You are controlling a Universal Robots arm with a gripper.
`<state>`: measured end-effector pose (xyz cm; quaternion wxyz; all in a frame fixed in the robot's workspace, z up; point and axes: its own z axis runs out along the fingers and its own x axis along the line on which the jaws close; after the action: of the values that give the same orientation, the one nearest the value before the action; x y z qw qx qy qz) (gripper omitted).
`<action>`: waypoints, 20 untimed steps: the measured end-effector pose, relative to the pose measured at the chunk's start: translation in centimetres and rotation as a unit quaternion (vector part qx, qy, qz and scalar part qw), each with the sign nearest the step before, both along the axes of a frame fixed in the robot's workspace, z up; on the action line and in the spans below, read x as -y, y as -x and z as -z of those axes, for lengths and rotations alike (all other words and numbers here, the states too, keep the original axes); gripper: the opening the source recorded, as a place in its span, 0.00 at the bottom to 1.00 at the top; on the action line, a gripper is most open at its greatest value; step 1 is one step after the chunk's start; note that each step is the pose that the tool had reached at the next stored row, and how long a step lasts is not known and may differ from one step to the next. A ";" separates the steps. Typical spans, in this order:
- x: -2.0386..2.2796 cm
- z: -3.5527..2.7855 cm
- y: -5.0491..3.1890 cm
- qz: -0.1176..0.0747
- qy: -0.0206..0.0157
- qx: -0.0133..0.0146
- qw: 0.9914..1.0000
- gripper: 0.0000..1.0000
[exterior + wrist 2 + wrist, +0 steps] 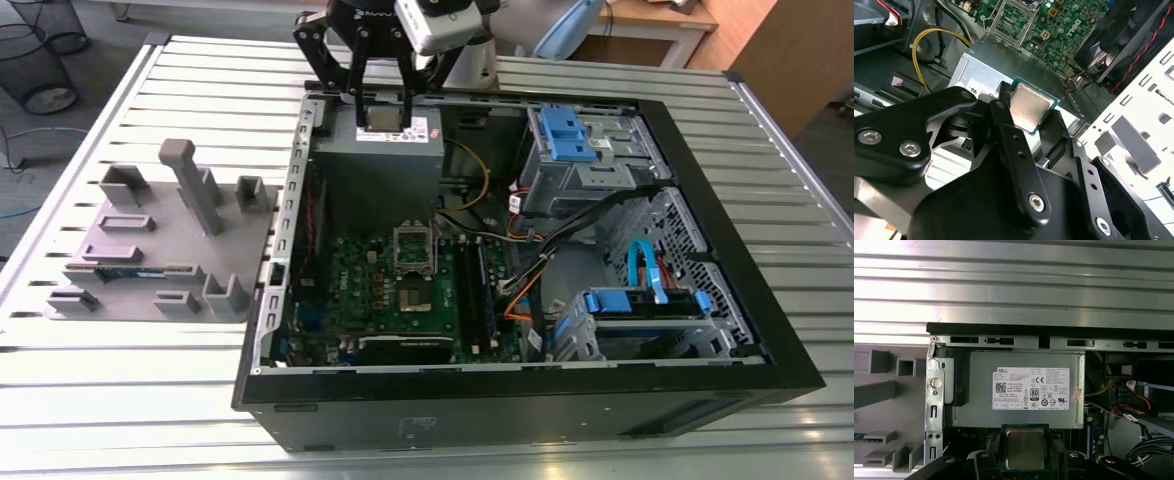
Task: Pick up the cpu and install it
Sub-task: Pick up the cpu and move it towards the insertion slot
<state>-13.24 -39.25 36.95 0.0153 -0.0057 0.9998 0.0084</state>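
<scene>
Slatted metal table point(120, 420) bears all items observed. Black computer case point(507, 405) lies on its side with the panel off, interior exposed. Landmark for this record is the power supply point(380, 170), a grey metal box with a white label, fixed in the case corner nearest the arm. A grey moulded fixture point(147, 250) sits outside the case, to the exterior view's left of the power supply and well apart from it. Green motherboard point(400, 290) lies inside the case just beside the power supply, on the side away from the arm. Gripper point(382, 108) hangs directly over the power supply, pointing down at its labelled face. Its black fingers point(1004, 125) are drawn in against two opposite edges of the cpu point(1029, 105), pinching it flat with the silvery top facing up toward the wrist. The socket point(414, 245) sits on the motherboard, near the power supply's edge. The cpu point(1025, 447) is held in the air above the power supply, beside the label and clear of the socket; it is not yet seated.
</scene>
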 end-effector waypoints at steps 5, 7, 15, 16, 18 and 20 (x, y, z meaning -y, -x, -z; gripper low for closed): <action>0.12 0.00 0.00 0.000 0.000 0.000 1.000 0.47; 0.18 0.00 0.00 0.000 0.000 0.000 1.000 0.47; 0.55 0.00 0.00 0.000 0.000 0.000 1.000 0.47; 0.60 0.00 0.00 0.000 0.000 0.000 1.000 0.47; 0.71 0.00 0.00 0.000 0.000 0.000 1.000 0.47; 0.83 0.00 0.00 0.000 0.000 0.000 1.000 0.47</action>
<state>-13.24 -40.08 36.95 0.0154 -0.0057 0.9998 0.0085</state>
